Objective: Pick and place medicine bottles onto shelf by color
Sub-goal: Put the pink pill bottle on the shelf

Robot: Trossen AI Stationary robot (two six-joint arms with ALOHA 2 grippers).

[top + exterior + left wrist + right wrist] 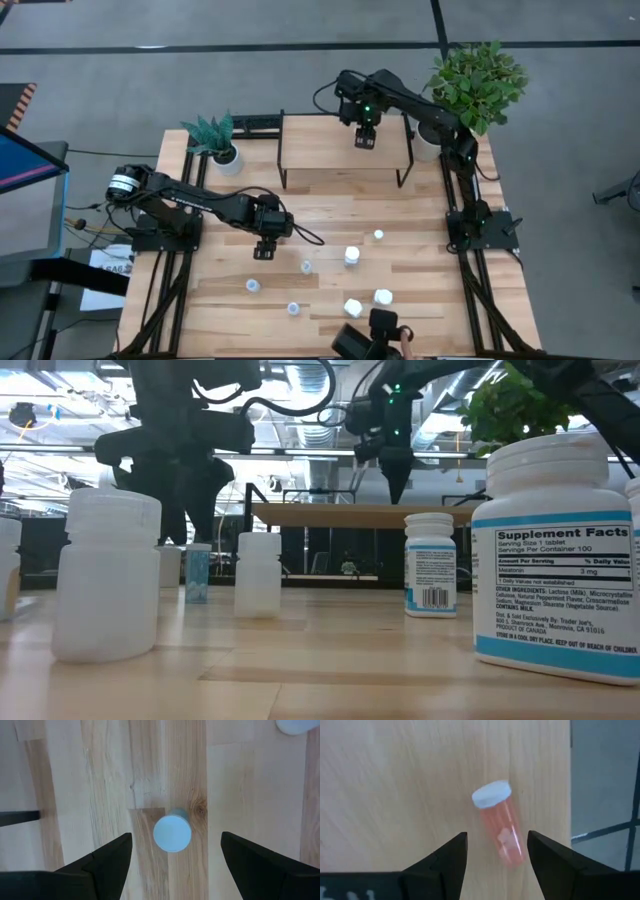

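Medicine bottles stand scattered across the near half of the table [420, 230], and we have two in play. Our left gripper [172, 851] hovers straight above a blue-capped bottle [172, 833] standing upright on the wood, fingers released and spread wide to either side of it, not touching. Our right gripper [496, 851] hangs over the shelf [330, 155] at the back of the table, fingers also released, with an orange bottle [499, 824] with a white cap lying on its side on the shelf top between and just beyond them; nothing is gripped.

We judge the step in hand to be the right arm's pick of the orange bottle. To do it well we should drop straight down with the body kept centred between the fingers, close on it below the cap, and lift vertically. The tipped orange bottle may roll, so the right arm should line its fingers up with it before going down to grasp it
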